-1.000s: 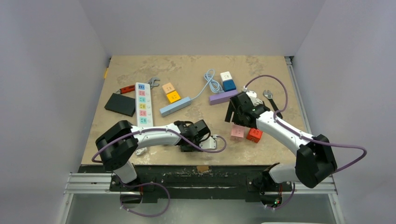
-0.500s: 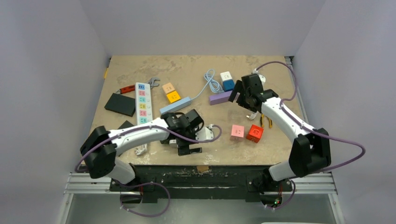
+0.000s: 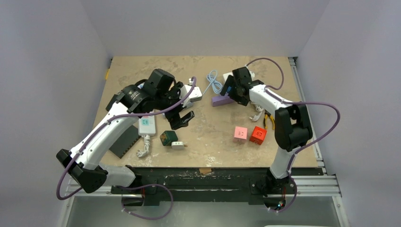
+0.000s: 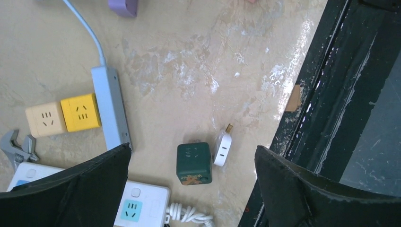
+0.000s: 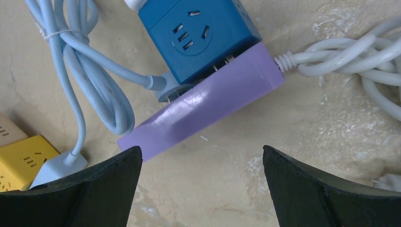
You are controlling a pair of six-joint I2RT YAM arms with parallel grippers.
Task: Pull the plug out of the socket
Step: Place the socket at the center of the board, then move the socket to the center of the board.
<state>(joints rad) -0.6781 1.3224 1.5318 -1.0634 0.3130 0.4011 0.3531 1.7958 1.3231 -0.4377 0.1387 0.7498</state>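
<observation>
A dark green cube socket rests on the table near the front edge. A small white plug lies flat against its side, its gold prong pointing away from the cube. My left gripper hangs high above them, open and empty. At the back, my right gripper is open just in front of a purple power strip. A blue cube socket and a light-blue plug are seated in that strip.
A white power strip with a coiled cord lies left of the green cube. A yellow cube touches a light-blue strip, with a beige cube on the yellow cube's other side. Pink and red cubes sit right of centre. A black pad lies front left.
My left gripper opened, rose and swung back-left from the front edge, leaving the green cube and white plug on the table. My right gripper moved back to the purple strip and opened wider.
</observation>
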